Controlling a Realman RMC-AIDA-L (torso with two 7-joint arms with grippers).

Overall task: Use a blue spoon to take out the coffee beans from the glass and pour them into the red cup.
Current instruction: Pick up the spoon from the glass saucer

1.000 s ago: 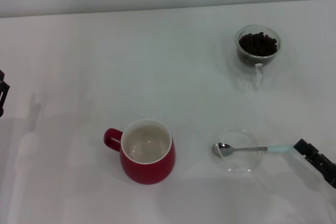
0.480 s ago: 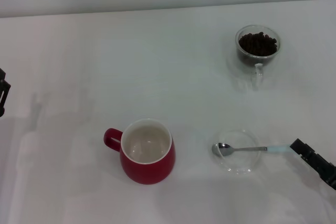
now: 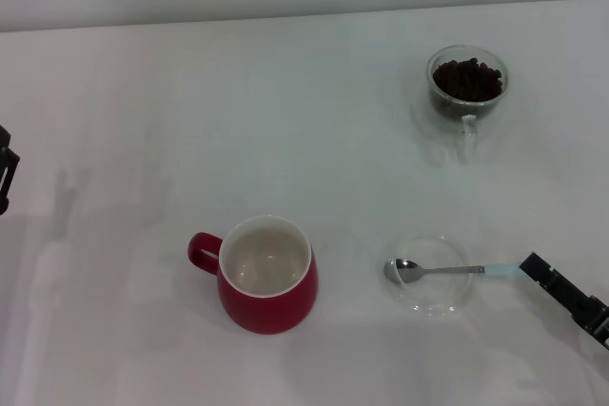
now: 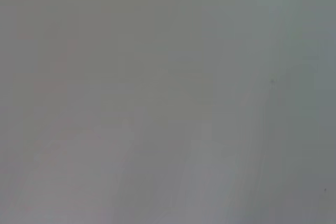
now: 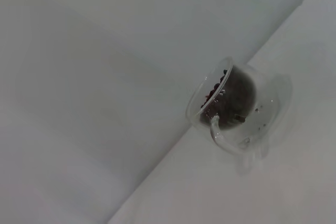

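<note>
The blue spoon (image 3: 430, 271) lies across a flat clear glass saucer (image 3: 440, 307), its bowl pointing left and its pale blue handle pointing right. My right gripper (image 3: 535, 270) is at the handle's right end, low over the table. The glass (image 3: 466, 85) stands at the back right, filled with coffee beans (image 3: 466, 77), its handle facing me. It also shows in the right wrist view (image 5: 237, 109), with the beans (image 5: 237, 94) inside. The red cup (image 3: 267, 290) stands at the front centre with its handle to the left and a white, empty inside. My left gripper (image 3: 5, 170) sits at the far left edge.
The white table (image 3: 285, 121) runs back to a pale wall. The left wrist view shows only a plain grey surface.
My right gripper has crept left along the table and now covers more of the spoon's blue handle end. The spoon, the cup and the glass have not moved.
</note>
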